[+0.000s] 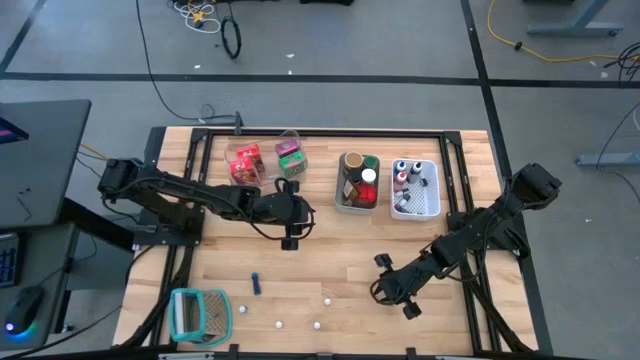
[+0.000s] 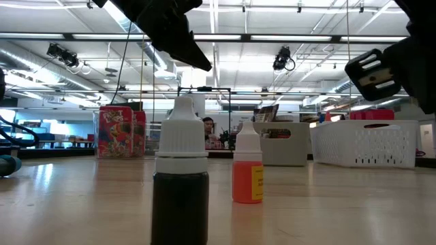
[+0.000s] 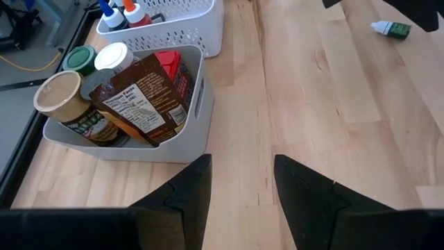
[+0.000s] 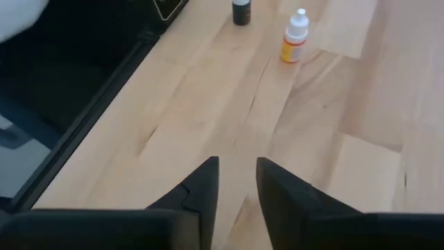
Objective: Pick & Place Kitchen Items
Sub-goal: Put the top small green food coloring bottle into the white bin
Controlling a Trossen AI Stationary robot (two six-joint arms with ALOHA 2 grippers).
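My left gripper [image 1: 290,236] [image 3: 243,165] hangs open over the middle of the table, facing the grey bin [image 3: 182,139]. That bin holds jars and a brown packet [image 3: 142,104]. My right gripper [image 1: 386,290] [image 4: 237,165] is open and low over the near right part of the table. Ahead of it stand an orange bottle [image 4: 294,36] [image 2: 247,175] and a dark bottle [image 4: 241,10] [image 2: 180,197], both upright on their bases. A small green bottle [image 3: 392,29] lies on its side. Red and green packets [image 1: 265,160] stand in the clear bin.
A white basket [image 1: 415,190] with small bottles stands right of the grey bin. The teal-and-white holder [image 1: 200,313] sits at the near left corner. A blue bottle [image 1: 256,284] lies on the wood, with small white caps [image 1: 277,323] near the front edge. Black frame rails border the table.
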